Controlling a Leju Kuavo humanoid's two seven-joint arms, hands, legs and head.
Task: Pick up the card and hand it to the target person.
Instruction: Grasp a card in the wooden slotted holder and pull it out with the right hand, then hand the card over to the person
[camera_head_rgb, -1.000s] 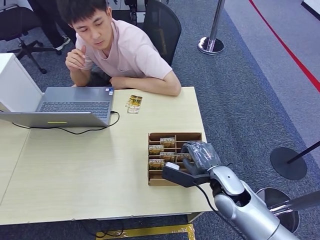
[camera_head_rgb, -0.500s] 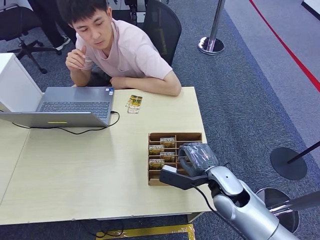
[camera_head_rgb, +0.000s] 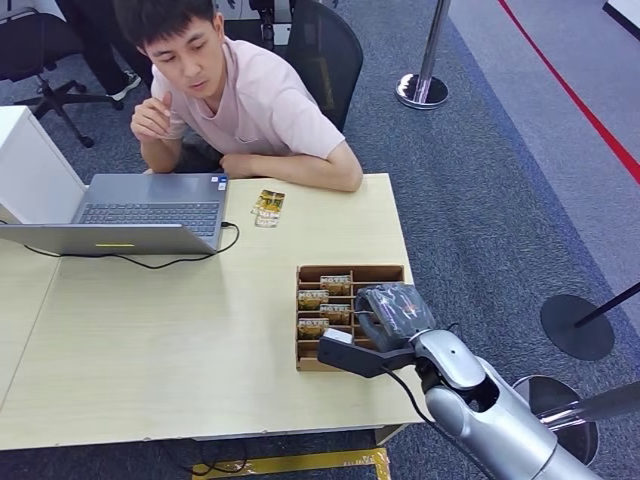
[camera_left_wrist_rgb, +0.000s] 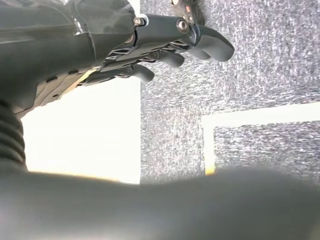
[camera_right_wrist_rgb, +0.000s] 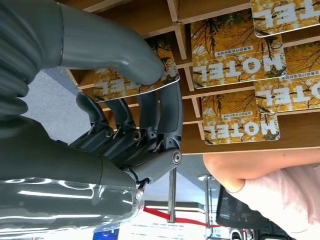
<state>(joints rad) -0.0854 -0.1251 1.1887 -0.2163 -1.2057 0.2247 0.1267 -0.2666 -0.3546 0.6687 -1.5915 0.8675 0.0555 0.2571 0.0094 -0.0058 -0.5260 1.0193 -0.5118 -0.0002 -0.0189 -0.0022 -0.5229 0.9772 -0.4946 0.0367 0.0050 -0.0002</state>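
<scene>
Grey thumb and dark fingers (camera_right_wrist_rgb: 151, 107) of the right hand (camera_right_wrist_rgb: 124, 120) pinched a yellow card (camera_right_wrist_rgb: 171, 75) in the wooden tray (camera_head_rgb: 351, 272), other fingers curled. Neighbouring cards (camera_right_wrist_rgb: 236, 62) read "HOTEL". Its left hand (camera_left_wrist_rgb: 158, 45) hung over carpet, fingers apart, holding nothing.

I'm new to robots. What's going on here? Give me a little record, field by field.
Setting: wooden table, person seated at the far side.
Card box: compartmented wooden box holding yellow hotel cards.
Right hand: right hand over the box, thumb and fingers closed on one hotel card.
Left hand: left hand over grey carpet, holding nothing, fingers apart.
Delivered already: two cards lie near the person.
Also there: open laptop.
</scene>
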